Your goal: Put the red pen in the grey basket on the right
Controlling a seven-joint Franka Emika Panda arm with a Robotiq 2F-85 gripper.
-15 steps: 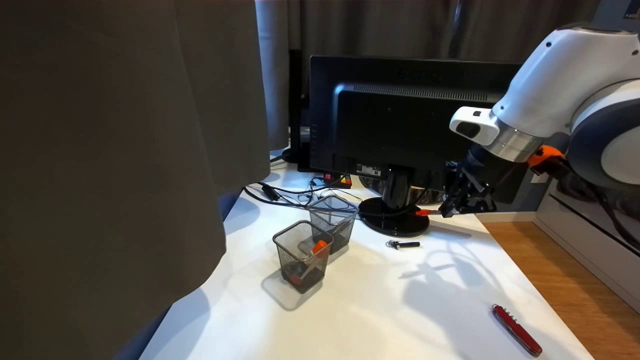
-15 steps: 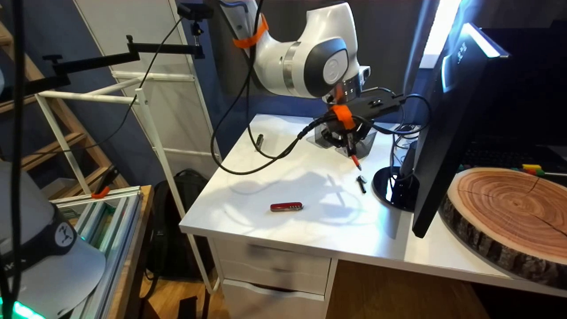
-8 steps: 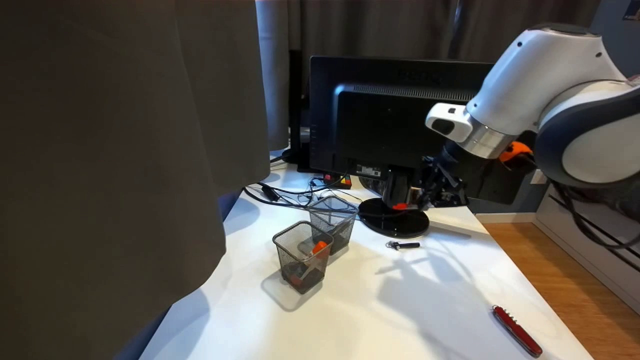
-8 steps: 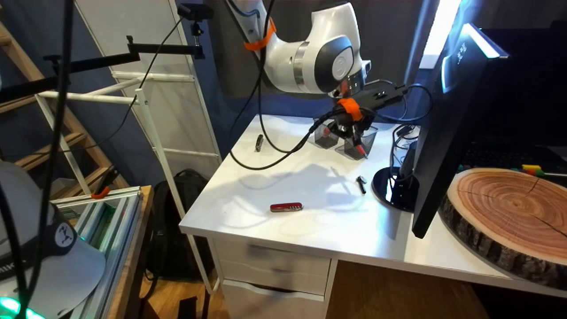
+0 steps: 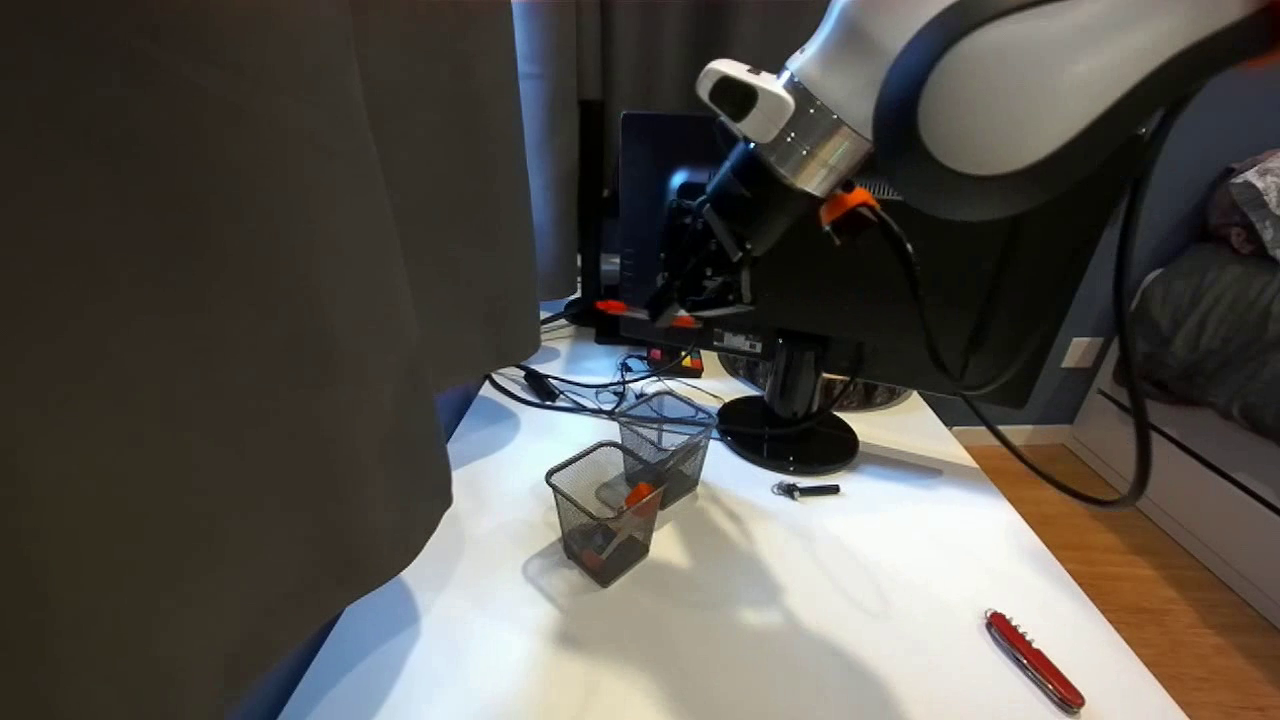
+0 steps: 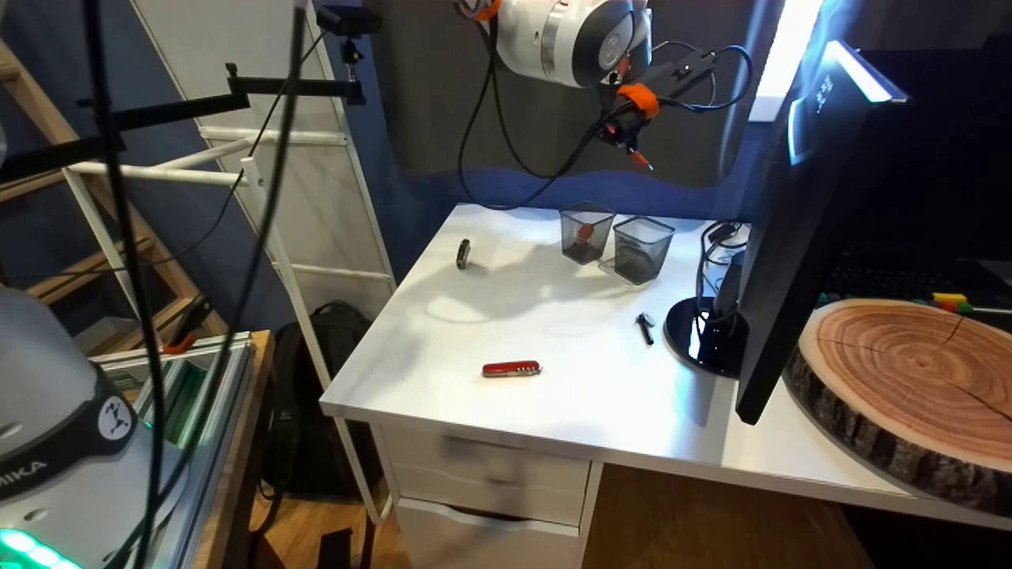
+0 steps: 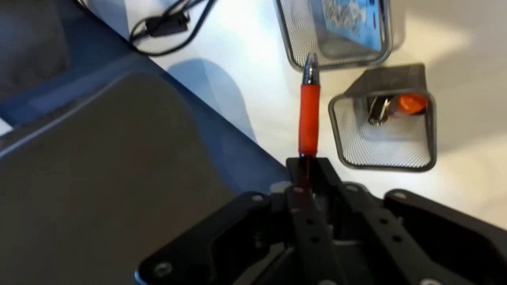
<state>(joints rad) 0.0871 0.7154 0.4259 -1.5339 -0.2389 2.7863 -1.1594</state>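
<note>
My gripper (image 7: 307, 168) is shut on the red pen (image 7: 309, 118), whose red grip and silvery tip stick out past the fingers. In an exterior view the pen (image 6: 639, 159) hangs tilted, tip down, beneath the gripper (image 6: 627, 145). In an exterior view the gripper (image 5: 662, 305) and pen (image 5: 612, 307) are well above the mesh cups, in front of the monitor. The grey basket (image 6: 642, 265) is the mesh cup nearer the monitor. It also shows at the top of the wrist view (image 7: 291, 45), partly cut off, with a blue item inside.
A darker mesh cup (image 5: 570, 515) with orange-red items stands beside the grey basket. A monitor (image 6: 822, 197) stands near them. A red pocket knife (image 6: 506, 369), a small black item (image 6: 647, 332) and a small dark item (image 6: 463, 254) lie on the white desk (image 6: 443, 340).
The arm has risen with the pen still in the gripper. In an exterior view it has also moved left, to over the cups' side of the desk. The cups have not moved.
</note>
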